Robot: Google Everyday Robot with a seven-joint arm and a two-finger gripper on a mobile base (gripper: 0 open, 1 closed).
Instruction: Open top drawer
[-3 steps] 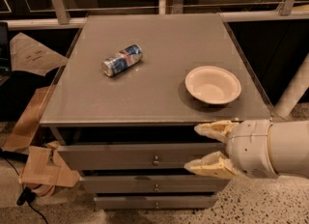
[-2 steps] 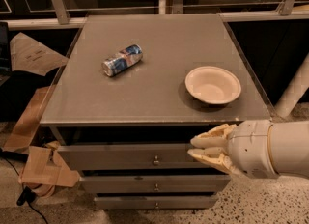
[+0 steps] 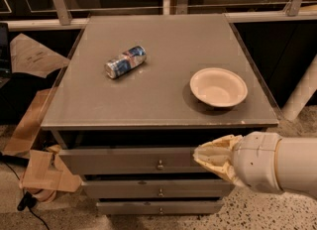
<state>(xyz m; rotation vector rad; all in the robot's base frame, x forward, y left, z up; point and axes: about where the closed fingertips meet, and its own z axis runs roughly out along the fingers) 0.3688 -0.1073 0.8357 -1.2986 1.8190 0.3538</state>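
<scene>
The top drawer [image 3: 119, 160] is the wide grey front just under the grey tabletop [image 3: 158, 100], with a small round metal knob [image 3: 160, 164] at its centre and a dark gap above it. My gripper [image 3: 202, 155] is in front of the drawer's right half, a little right of the knob and not touching it. Its cream fingers [image 3: 218, 149] are pressed together and hold nothing. The white wrist and arm [image 3: 277, 164] cover the drawer's right end.
Two lower drawer fronts [image 3: 158, 189] [image 3: 158, 207] with like knobs sit below. A crushed can [image 3: 125, 61] and a white bowl [image 3: 218, 87] lie on the tabletop. Torn cardboard [image 3: 42, 172] and a cable [image 3: 25, 201] lie on the floor at left. A white post [image 3: 303, 92] stands at right.
The gripper's fingers, spread wide a second ago, have closed together. The gripper has stayed in front of the drawer's right half.
</scene>
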